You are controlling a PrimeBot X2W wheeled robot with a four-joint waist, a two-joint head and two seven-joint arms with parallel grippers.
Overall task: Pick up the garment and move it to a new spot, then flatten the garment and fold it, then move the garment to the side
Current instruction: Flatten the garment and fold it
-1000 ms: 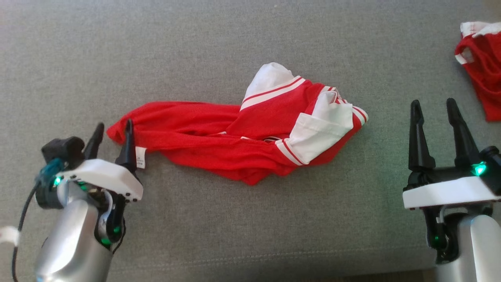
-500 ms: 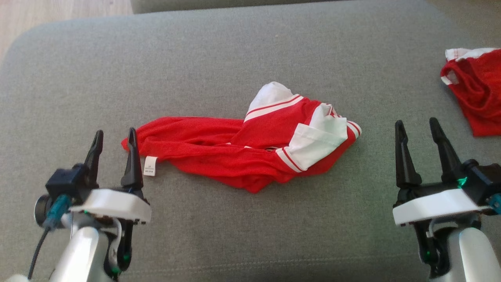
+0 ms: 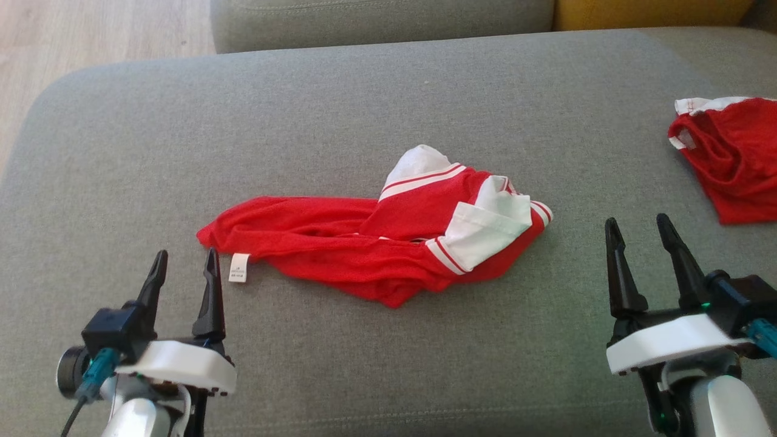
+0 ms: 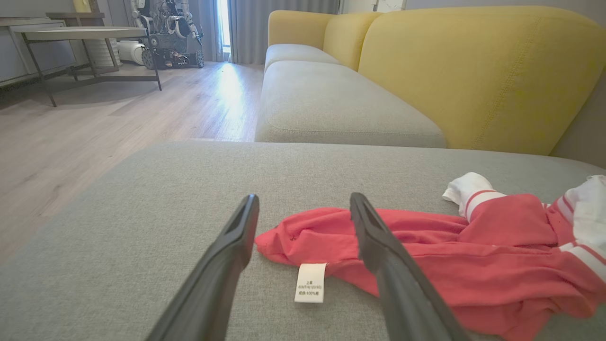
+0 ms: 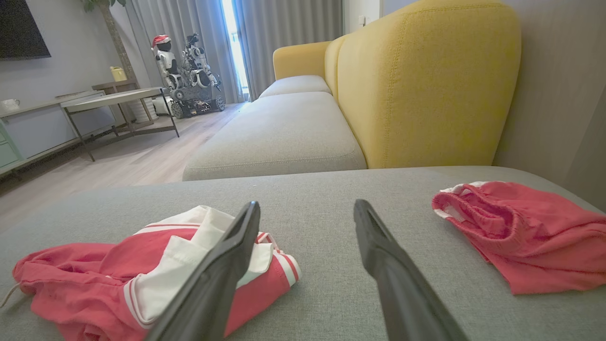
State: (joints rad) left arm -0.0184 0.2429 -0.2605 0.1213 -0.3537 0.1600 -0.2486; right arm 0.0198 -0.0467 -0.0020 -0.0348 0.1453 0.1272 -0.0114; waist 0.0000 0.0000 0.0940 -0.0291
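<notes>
Garment: red mesh jersey garment [image 3: 328,258] with white, red-striped sleeves, bunched into a long heap in the middle of the grey fabric sofa seat [image 3: 364,91], well in from every edge; not yet lifted, flattened or folded.
Left gripper: left gripper [image 3: 186,255] sits toward the seat's near left corner, fingers spread wide and empty, tips just short of the garment's thin red tail. It is probably lined up there because that end is the easiest part to pinch.
Care label: small white care label [image 4: 310,282] lies flat on the seat beside the tail, between the left fingers in the left wrist view. Its print shows Chinese characters and "100%" on the bottom line; the rest is too fine to trust. No brand mark can be read.
Sleeve end: white sleeves lie folded over the red body, the bulkiest part, pointing toward the seat's right edge.
Right gripper: right gripper [image 3: 636,221] is by the near right side, fingers wide apart, holding nothing, clear of the sleeve end; likely placed to take the opposite end.
Second garment: second red garment [image 3: 734,164] with white trim lies crumpled at the right edge, well apart.
</notes>
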